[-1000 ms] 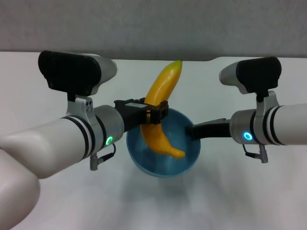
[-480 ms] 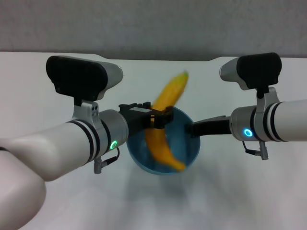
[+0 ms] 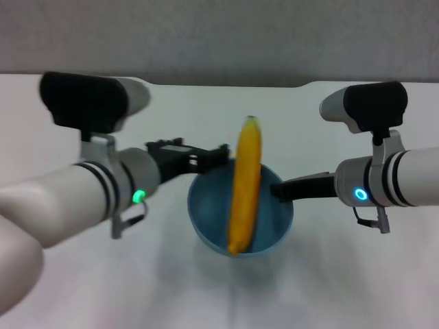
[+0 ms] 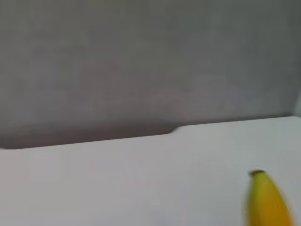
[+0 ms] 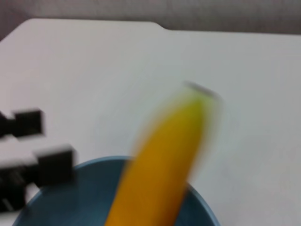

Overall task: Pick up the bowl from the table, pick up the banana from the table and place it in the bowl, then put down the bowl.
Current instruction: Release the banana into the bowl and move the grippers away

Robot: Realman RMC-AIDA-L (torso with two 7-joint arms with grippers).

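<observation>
The yellow banana (image 3: 245,185) lies loose across the light-blue bowl (image 3: 208,205), its green stem tip pointing to the far side and its other end over the near rim. My right gripper (image 3: 277,190) is shut on the bowl's right rim and holds it above the white table (image 3: 329,274). My left gripper (image 3: 214,156) is open and empty just left of the banana, apart from it. The right wrist view shows the banana (image 5: 164,169) over the bowl (image 5: 84,193). The left wrist view shows only the banana's tip (image 4: 265,200).
The table's far edge with its shallow notch (image 3: 226,85) runs in front of a grey wall. The bowl's shadow falls on the table below it.
My left gripper has opened and drawn back to the left. The banana has dropped from a slant in the fingers to lie across the bowl.
</observation>
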